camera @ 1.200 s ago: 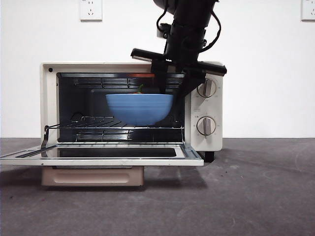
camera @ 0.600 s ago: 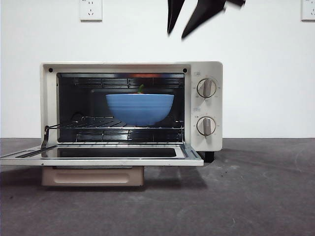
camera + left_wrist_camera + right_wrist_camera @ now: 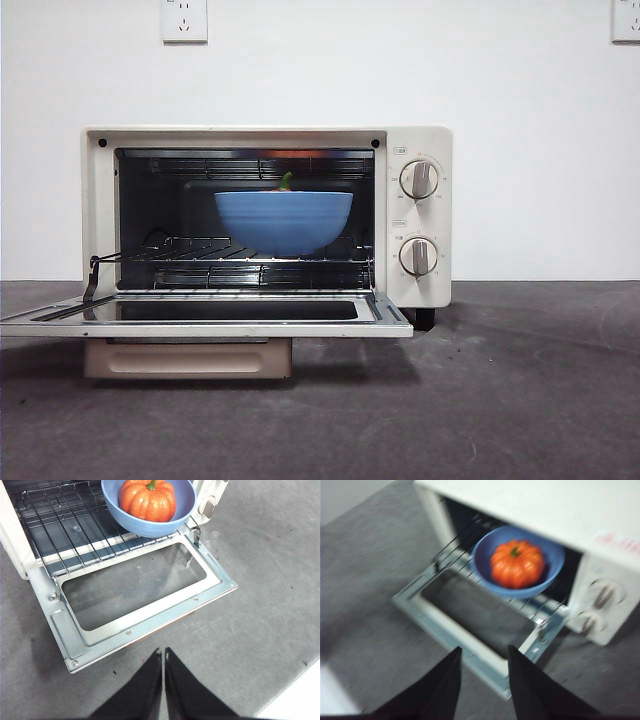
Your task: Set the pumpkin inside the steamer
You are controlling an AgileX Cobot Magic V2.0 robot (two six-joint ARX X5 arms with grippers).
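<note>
The right gripper (image 3: pixel 483 672), jaws spread and empty, has lifted clear of the steamer (image 3: pixel 418 215); the pumpkin (image 3: pixel 516 563) sits in the blue bowl (image 3: pixel 284 220) inside, door open, while the left gripper (image 3: pixel 163 664), pinched closed, waits

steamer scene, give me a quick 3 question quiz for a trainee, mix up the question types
1. True or false: the pumpkin sits directly on the wire rack of the steamer.
2. Multiple choice: the steamer's door is (A) shut, (B) half raised, (C) folded down flat.
3. Fill in: the left gripper has its jaws ____, while the right gripper has its jaws apart.

Key:
1. False. The pumpkin lies in the blue bowl, and the bowl stands on the rack.
2. C.
3. Shut. Both grippers hang clear of the steamer and hold nothing.
</note>
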